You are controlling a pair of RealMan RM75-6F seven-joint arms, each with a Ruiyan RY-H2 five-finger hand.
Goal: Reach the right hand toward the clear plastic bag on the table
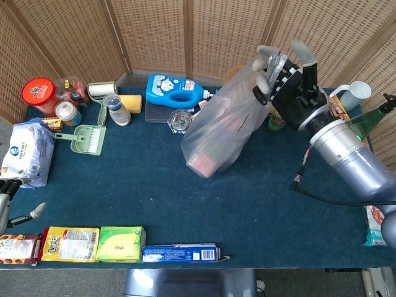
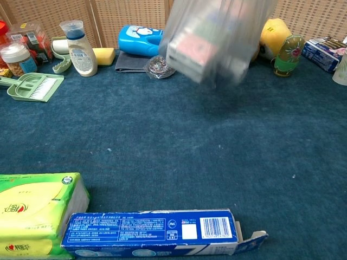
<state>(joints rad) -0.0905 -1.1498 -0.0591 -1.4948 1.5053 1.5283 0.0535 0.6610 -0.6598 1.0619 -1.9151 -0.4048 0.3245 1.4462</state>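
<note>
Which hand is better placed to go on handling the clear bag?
The right hand: it grips the clear plastic bag by its top. The left hand sits at the table's far left edge.

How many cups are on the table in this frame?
2, both at the far right in the head view: a pitcher-like cup near the screen, and a paper cup just below it, partly hidden by the right arm.

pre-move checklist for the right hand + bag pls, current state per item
1. Right hand grips the top of the clear plastic bag: ok.
2. Bag off the table: ok, it hangs lifted and swung left in chest view.
3. Contents settled: not ok, the bag is motion-blurred.
4. Path below: not ok, steel scrubber and blue detergent bottle lie near the bag.
5. Left hand out of the way at the table's edge: ok.
</note>
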